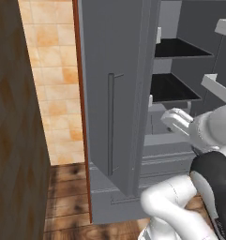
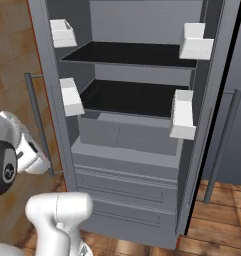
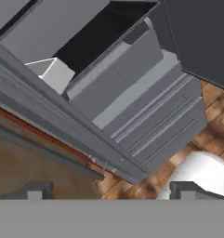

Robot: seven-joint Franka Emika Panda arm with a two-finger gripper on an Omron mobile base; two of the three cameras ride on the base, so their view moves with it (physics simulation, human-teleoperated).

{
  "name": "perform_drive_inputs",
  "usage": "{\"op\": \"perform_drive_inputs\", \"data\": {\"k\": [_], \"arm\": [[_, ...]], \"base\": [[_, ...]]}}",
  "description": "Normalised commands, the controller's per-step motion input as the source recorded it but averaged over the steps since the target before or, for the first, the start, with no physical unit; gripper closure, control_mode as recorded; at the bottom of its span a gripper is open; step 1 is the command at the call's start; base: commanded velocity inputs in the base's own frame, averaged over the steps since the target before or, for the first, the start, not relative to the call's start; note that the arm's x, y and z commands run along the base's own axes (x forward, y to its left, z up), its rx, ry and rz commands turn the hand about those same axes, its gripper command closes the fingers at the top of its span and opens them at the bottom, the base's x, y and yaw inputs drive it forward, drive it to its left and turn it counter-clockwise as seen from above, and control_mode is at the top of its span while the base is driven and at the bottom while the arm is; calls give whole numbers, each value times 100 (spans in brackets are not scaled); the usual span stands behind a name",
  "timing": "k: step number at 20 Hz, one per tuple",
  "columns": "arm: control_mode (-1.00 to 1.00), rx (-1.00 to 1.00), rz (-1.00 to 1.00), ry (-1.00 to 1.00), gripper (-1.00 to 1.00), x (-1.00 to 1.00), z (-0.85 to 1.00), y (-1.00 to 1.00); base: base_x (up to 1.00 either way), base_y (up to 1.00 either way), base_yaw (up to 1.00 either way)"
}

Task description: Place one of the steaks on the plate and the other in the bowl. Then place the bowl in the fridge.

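Closest to me, the robot's white arm (image 1: 180,206) folds up from the wooden floor (image 1: 67,197) in front of the open fridge (image 2: 127,150), its elbow bent so the hand sits low beside the left door (image 1: 109,93) and looks along the fridge's lower front. The gripper (image 3: 111,193) shows in the hand view as two dark fingertips (image 3: 36,190) standing far apart, about as wide as they go, with nothing between them and nothing touching them; they hold no bowl, plate or steak. I'd judge the hand is empty because it has either let something go or has not yet picked anything up; which of the two, I cannot tell. Past the hand come the fridge's grey drawers (image 2: 122,190) along its bottom edge, shut and stepped one above the other. Above them two dark shelves (image 2: 132,97) run back to the rear wall, and both look bare as far as I can see. White bins (image 2: 183,115) hang on the inner sides at the left and right edges of the opening, placed where a door would carry them. The long handle (image 1: 110,124) on the left door stands upright. Of the steaks, the plate and the bowl I can see nothing from where I stand, so where they lie I cannot say.
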Motion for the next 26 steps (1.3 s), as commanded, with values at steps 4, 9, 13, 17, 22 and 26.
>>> {"op": "perform_drive_inputs", "data": {"k": [4, 9, 13, 17, 22, 26], "arm": [[-100, 60, 0, 31, -100, 27, -42, -100], [-100, 47, 13, 12, -100, 89, -85, -64], [-100, 29, 4, 11, -100, 100, -71, -20], [-100, 20, 7, 8, -100, 100, -33, 13], [-100, 32, 9, 12, -100, 100, -48, 8], [-100, 14, 5, 2, -100, 83, -47, 70]], "base": [[0, 0, 0], [0, 0, 0], [0, 0, 0], [0, 0, 0], [0, 0, 0], [0, 0, 0]]}}
